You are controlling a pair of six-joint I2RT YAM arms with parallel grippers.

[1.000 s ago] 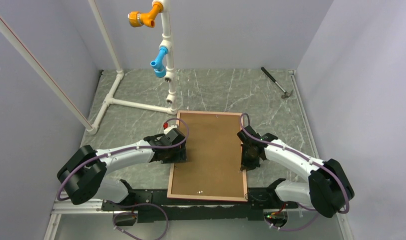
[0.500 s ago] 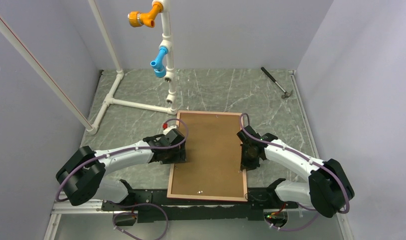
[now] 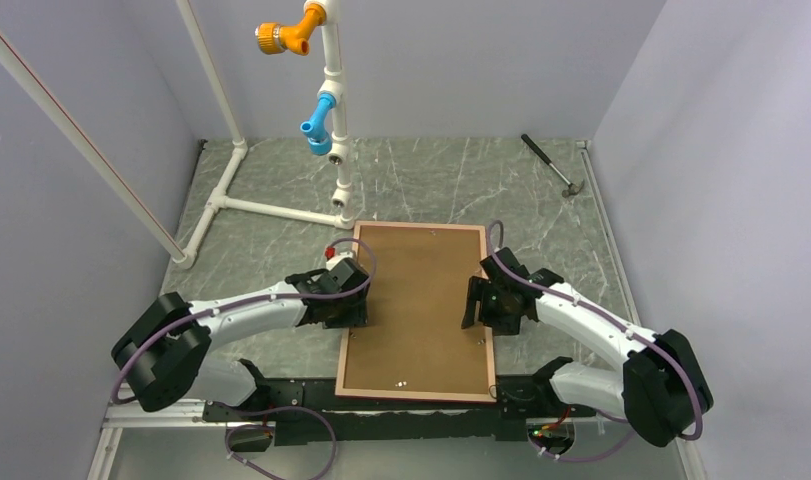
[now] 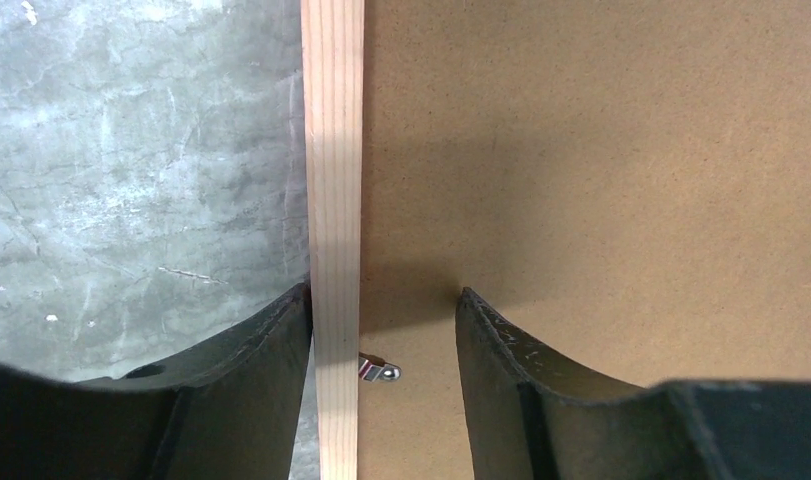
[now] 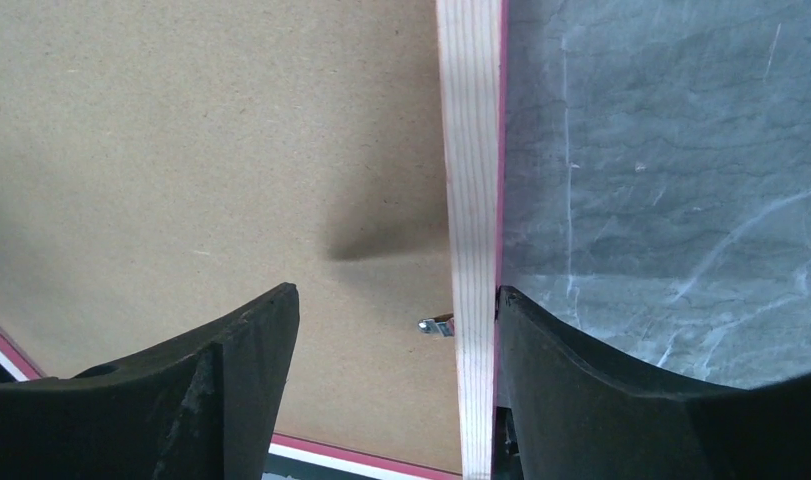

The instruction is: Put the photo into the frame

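Note:
The frame [image 3: 416,394] lies face down on the table, its pale wood back up and a brown backing panel [image 3: 416,300] inside it. The photo is hidden. My left gripper [image 3: 353,305] is open astride the frame's left rail [image 4: 333,180]: one finger [image 4: 271,340] rests at the rail's outer edge, the other stands over the panel [image 4: 581,150]. A small metal clip [image 4: 379,372] sits between them. My right gripper [image 3: 481,305] is open astride the right rail [image 5: 471,150], one finger [image 5: 541,340] against its pink outer edge. A clip [image 5: 436,324] shows there too.
A white pipe stand [image 3: 336,150] with orange and blue fittings rises just behind the frame's far left corner. A hammer [image 3: 551,165] lies at the back right. A slanted white rod [image 3: 81,140] runs along the left wall. Walls close in on both sides.
My right gripper has opened wide, its inner finger swinging out over the backing panel. The left arm has barely moved.

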